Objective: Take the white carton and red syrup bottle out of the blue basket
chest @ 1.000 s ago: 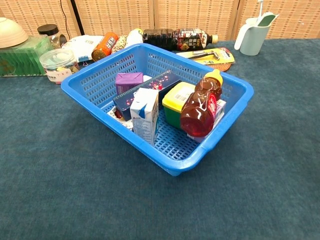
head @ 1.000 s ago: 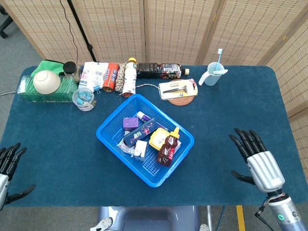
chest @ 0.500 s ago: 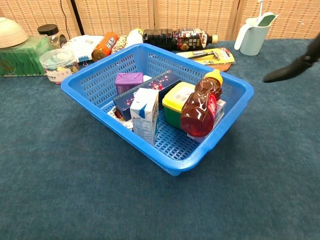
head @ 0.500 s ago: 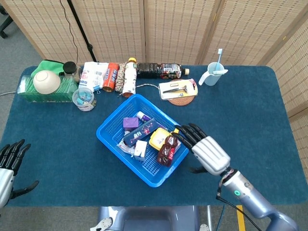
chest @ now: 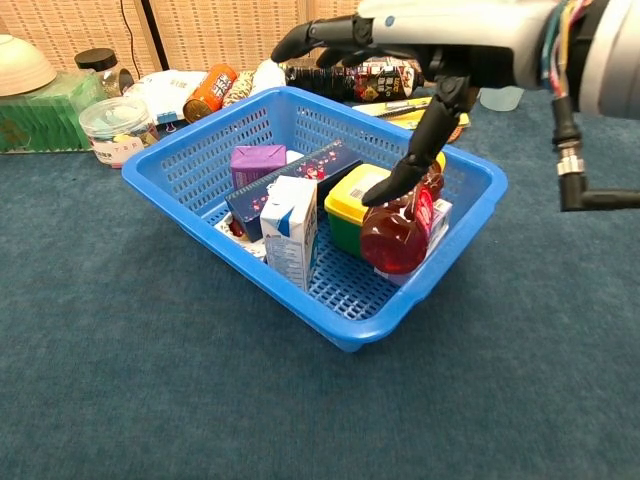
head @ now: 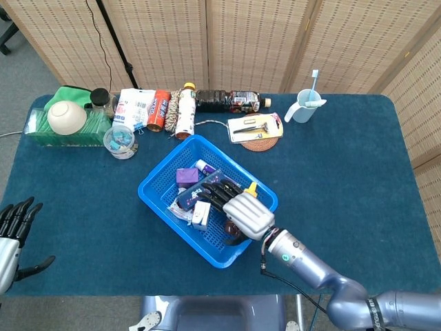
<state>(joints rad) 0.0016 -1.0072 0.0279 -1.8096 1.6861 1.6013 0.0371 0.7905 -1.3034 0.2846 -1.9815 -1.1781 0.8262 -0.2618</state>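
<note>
The right hand point(head: 238, 205) has swung over the blue basket point(chest: 215, 160), above the red syrup bottle point(chest: 398, 232).

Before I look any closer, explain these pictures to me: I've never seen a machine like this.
This is a two-armed robot at a table, each arm ending in a human-like hand. One picture looks down from its head, the other looks forward from its chest.

On the blue cloth stands a blue basket holding the white carton, the red syrup bottle, and other small packages. Along the far edge lie bottles, packets, a bowl and a cup.

The right hand reaches over the basket with fingers spread; it is above the syrup bottle, but nothing is gripped. The left hand is at the table's near left corner, open and holding nothing.
</note>
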